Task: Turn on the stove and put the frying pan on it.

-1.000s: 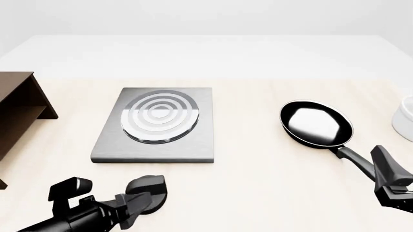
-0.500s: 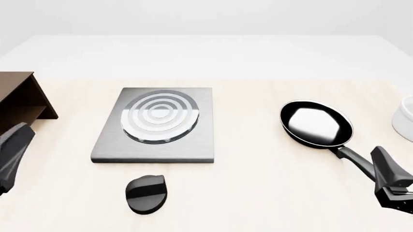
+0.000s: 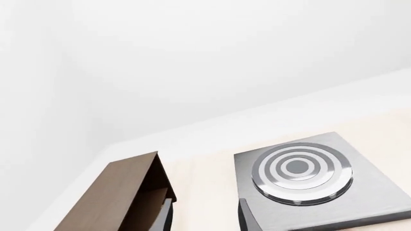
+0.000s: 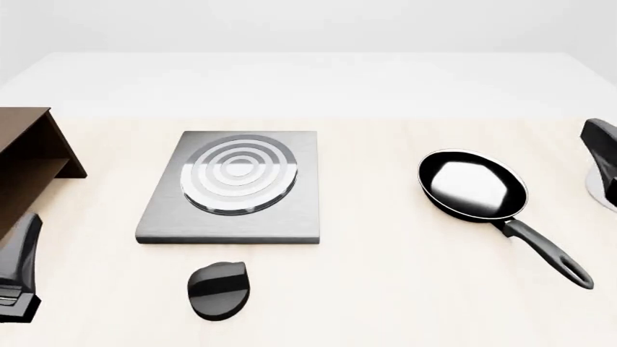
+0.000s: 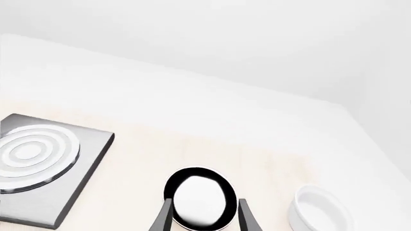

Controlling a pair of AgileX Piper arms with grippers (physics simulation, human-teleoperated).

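Note:
The stove (image 4: 231, 189) is a grey plate with silver rings, lying left of the table's middle; it also shows in both wrist views (image 3: 301, 175) (image 5: 38, 159). Its black oval knob (image 4: 219, 290) sits apart, just in front of the plate. The frying pan (image 4: 472, 185) rests to the right on the table, its handle (image 4: 545, 251) pointing toward the near right; nothing holds it. My left gripper (image 4: 19, 273) hangs at the left edge, open (image 3: 205, 221). My right gripper (image 4: 602, 160) is at the right edge, open (image 5: 204, 219), with the frying pan (image 5: 199, 192) seen between its fingers, farther off.
A dark brown wooden shelf (image 4: 29, 163) stands at the far left, also visible in the left wrist view (image 3: 122, 197). A white bowl (image 5: 318, 209) sits right of the pan, mostly hidden behind my right gripper in the front view.
The left gripper has left the knob and pulled back to the left edge. The right gripper rose from beside the pan handle to the right edge near the bowl.

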